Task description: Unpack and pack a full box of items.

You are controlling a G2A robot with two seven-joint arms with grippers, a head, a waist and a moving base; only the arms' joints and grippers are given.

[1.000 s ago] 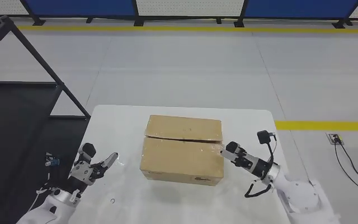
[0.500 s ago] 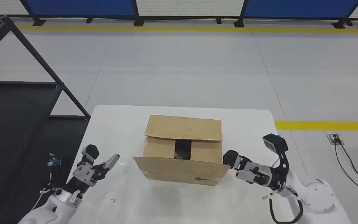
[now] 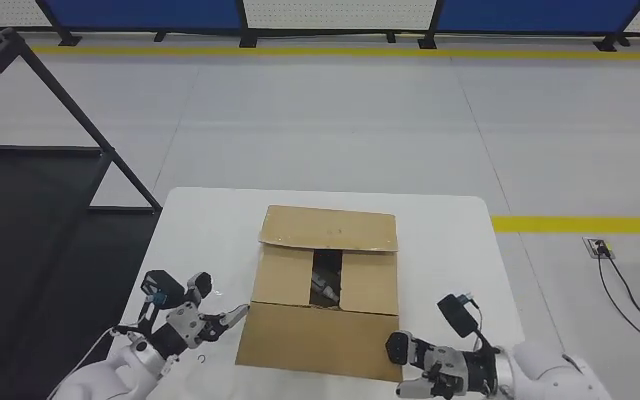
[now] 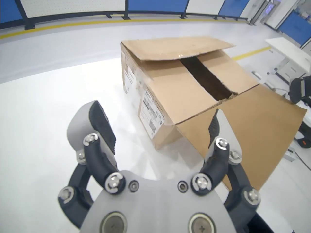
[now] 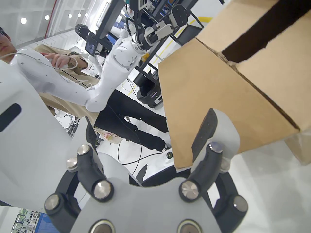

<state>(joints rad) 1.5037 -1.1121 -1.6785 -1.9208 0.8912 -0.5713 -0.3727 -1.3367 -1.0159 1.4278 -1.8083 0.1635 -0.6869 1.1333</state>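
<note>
Left gripper (image 4: 155,120): jaws wide apart, nothing held, positioned over the white table (image 3: 210,230) just beside the left corner of the near flap (image 3: 315,340).

Right gripper (image 3: 402,365): linkages spread wide, no grip. One finger pad (image 5: 206,132) lies against the right corner of the same flap.

The near flap lies folded outward between the two grippers.

Behind it, the cardboard box (image 3: 370,285) stands at mid-table, with shipping labels (image 4: 150,112) on its left side. Two inner flaps cover most of the opening, leaving a dark gap (image 3: 327,277). The far flap (image 3: 330,230) lies over the rear of the opening.

Further out are a black frame (image 3: 90,140), a yellow floor line (image 3: 560,223), and blue partition panels (image 3: 140,12).
</note>
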